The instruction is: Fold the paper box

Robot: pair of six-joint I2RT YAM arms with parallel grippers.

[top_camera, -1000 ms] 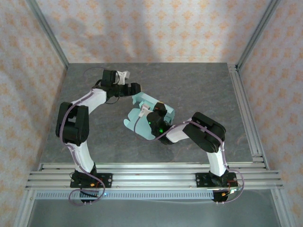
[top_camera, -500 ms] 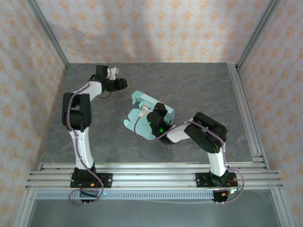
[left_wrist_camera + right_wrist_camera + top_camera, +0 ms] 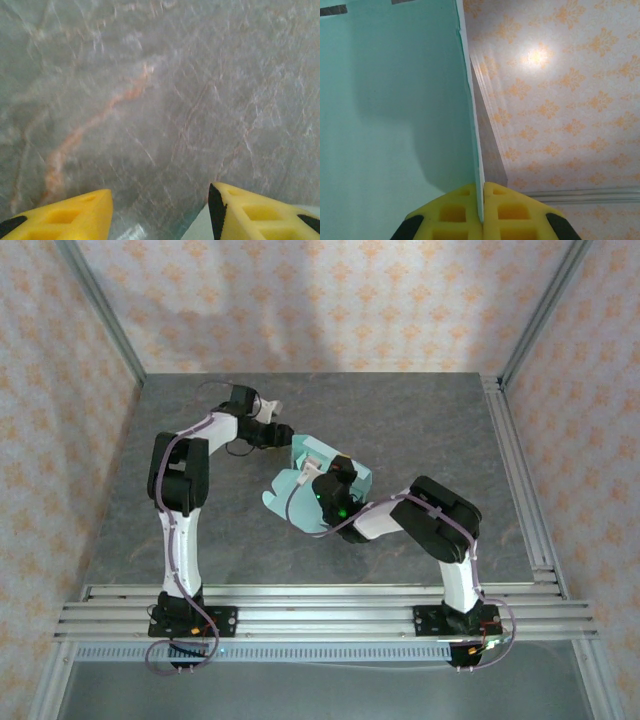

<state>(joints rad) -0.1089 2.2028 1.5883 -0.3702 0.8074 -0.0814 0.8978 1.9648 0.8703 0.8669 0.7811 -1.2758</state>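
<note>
Right wrist view shows my right gripper point(image 3: 483, 207) pressed together on the edge of the paper box point(image 3: 395, 125). The thin mint card stands upright between the yellow pads point(image 3: 452, 212), with patterned wall beyond it. From above, the paper box sits near the middle of the table point(image 3: 430, 420), one panel raised toward my left arm.

My left gripper point(image 3: 160, 215) has its jaws spread with nothing between them, just grey table below. A pale corner shows beside one finger, probably the card, though I cannot be sure.

I judge the step in hand to be creasing that raised panel. To do it well, I should hold the right pinch firm as an anchor. Then I should bring the left fingers flat against the panel near its fold line, pushing slowly so the thin card bends on its score rather than buckling or slipping free.
</note>
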